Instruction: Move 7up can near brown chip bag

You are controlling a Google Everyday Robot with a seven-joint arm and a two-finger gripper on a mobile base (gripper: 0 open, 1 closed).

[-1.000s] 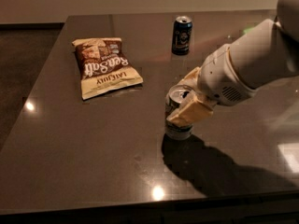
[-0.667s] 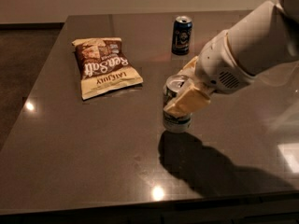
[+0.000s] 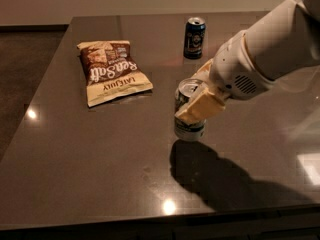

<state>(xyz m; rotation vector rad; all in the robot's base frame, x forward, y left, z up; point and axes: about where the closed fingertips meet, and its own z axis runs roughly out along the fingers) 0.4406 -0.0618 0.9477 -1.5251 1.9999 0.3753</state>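
A dark, glossy table [image 3: 100,174] runs back to a pale wall. Right of the brown chip bag [image 3: 111,70] and well apart from it, the gripper [image 3: 194,105] has its tan fingers [image 3: 202,108] closed across the 7up can [image 3: 189,130]. The can is a smooth metal cylinder, roughly upright, its shiny top showing above them. The bag lies flat, crinkly and wide, so the carry should go left and back. A dark blue can [image 3: 194,37] stands further back.
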